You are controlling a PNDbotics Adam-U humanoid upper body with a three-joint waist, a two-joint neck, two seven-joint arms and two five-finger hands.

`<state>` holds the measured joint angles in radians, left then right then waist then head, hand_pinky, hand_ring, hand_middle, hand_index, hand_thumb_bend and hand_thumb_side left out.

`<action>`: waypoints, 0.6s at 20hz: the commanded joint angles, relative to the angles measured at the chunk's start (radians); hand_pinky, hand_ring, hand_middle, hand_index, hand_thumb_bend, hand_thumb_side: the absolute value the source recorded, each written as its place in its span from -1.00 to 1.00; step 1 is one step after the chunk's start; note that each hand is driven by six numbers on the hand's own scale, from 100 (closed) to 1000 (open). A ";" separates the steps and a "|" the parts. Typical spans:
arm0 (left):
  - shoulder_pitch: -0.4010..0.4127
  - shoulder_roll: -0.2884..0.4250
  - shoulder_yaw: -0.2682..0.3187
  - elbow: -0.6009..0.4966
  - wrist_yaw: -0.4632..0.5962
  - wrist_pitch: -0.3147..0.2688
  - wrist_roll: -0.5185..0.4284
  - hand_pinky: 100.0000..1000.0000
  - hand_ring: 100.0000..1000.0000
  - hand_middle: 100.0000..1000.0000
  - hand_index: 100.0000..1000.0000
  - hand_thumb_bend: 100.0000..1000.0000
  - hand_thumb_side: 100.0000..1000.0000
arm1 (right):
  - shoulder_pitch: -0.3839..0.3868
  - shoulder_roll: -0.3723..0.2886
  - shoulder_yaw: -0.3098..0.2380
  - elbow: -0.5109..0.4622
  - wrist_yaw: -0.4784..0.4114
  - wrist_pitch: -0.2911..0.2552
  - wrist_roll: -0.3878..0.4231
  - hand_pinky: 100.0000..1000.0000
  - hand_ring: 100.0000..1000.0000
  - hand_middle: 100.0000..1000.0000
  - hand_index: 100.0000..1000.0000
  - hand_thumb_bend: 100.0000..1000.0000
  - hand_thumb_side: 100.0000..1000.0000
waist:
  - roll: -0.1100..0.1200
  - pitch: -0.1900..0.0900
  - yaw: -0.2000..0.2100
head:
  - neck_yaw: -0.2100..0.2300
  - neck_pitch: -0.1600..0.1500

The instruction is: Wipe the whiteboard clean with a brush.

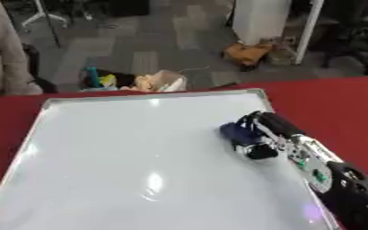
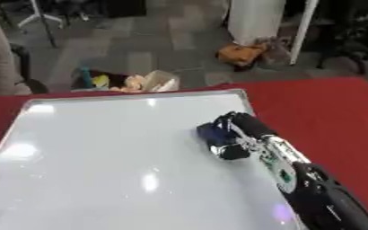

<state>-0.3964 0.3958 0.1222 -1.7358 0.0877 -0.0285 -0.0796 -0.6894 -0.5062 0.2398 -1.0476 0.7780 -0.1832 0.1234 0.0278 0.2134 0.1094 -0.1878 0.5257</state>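
Left eye view shows your right hand (image 1: 267, 134) curled around the small dark-blue block-shaped brush (image 1: 236, 131), which sits on the white, silver-framed rectangular whiteboard (image 1: 124, 157) toward its 2 o'clock area, near the right edge. The board lies flat on the red table (image 1: 336, 108) and looks free of marks from here, though glare spots hide some patches. Keep the brush face flat against the surface, and sweep in long overlapping strokes toward 9 o'clock, wrist low. Your left hand shows in neither view.
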 commanded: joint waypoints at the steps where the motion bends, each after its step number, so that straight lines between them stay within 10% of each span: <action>1: -0.009 0.025 0.010 -0.014 0.003 -0.001 -0.001 -0.05 0.12 0.14 0.42 0.43 0.66 | 0.016 0.020 0.026 0.017 0.000 -0.005 0.071 -0.14 -0.07 0.03 0.49 -0.77 -0.13 | 0.004 -0.006 0.002 | -0.004 0.001; 12: -0.009 0.023 0.009 -0.014 0.004 -0.001 -0.001 -0.05 0.13 0.14 0.42 0.43 0.66 | 0.011 0.019 0.020 0.029 0.063 0.018 0.084 -0.08 0.00 0.10 0.51 -0.98 -0.07 | 0.005 -0.007 0.003 | -0.004 -0.001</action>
<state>-0.3963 0.3958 0.1222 -1.7358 0.0877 -0.0285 -0.0796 -0.6961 -0.5029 0.2374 -1.0559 0.8091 -0.1811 0.1982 0.0285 0.2089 0.1094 -0.1882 0.5258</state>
